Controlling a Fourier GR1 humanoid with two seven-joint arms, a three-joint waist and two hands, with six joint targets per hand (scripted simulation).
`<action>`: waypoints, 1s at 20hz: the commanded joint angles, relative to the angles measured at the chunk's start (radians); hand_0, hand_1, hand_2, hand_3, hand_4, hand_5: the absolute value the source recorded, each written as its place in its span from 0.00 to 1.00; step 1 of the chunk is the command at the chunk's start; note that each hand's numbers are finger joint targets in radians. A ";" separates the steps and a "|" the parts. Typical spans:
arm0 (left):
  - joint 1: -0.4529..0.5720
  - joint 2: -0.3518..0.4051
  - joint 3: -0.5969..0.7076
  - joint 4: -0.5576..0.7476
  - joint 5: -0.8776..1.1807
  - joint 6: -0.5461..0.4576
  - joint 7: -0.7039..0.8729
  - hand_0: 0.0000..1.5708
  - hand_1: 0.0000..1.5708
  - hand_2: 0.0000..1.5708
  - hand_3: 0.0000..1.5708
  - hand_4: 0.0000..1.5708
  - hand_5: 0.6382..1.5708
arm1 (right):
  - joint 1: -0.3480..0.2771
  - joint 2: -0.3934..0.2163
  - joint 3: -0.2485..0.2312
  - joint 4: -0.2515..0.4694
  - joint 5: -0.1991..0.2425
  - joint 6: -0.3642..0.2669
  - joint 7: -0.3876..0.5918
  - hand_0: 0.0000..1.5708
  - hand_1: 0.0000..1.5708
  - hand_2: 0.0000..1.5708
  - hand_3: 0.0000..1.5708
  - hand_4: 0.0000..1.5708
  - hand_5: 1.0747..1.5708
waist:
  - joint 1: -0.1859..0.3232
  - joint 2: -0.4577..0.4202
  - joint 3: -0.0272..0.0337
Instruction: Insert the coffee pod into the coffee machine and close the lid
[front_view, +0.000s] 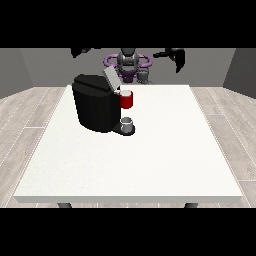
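Evidently no step of the insertion is under way yet. The boxy black coffee machine (97, 107) stands on the large white table (150, 160), toward the side nearer the robot, with its grey lid (111, 78) tilted up and open. A red thing at the machine (127, 100) sits just beside its upper front. Below that, on the machine's base, rests a small grey thing (127, 124); I cannot tell whether it is the coffee pod, so its whereabouts stay uncertain.

Both black hands are raised well above and behind the machine, touching nothing. The hand at the view's left (82, 50) hangs over the machine's far side; whether its fingers are apart or together I cannot tell. The hand at the view's right (176, 56) is well apart from the machine, its fingers drooping downward, relaxed and holding nothing.

The next move likely calls for one hand to descend toward the pod and pinch it, before carrying it to the open lid.
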 joint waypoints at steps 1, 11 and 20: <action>0.080 -0.038 -0.012 -0.048 0.041 -0.033 -0.010 0.00 0.00 0.00 0.00 0.09 1.00 | -0.037 0.015 0.023 -0.019 0.018 -0.009 0.005 0.00 0.00 0.00 0.00 0.00 1.00 | 0.061 0.008 0.0005; 0.132 -0.033 -0.070 -0.289 0.130 -0.067 0.103 0.00 0.00 0.00 0.00 0.00 1.00 | -0.130 -0.012 0.052 0.017 0.067 0.042 -0.001 0.00 0.00 0.00 0.00 0.10 1.00 | 0.114 0.102 0.0008; 0.215 -0.007 -0.089 -0.450 0.225 -0.067 0.166 0.00 0.00 0.00 0.00 0.00 1.00 | -0.276 -0.029 -0.018 0.086 -0.006 0.100 0.047 0.00 0.00 0.00 0.00 0.00 1.00 | 0.098 0.203 0.0006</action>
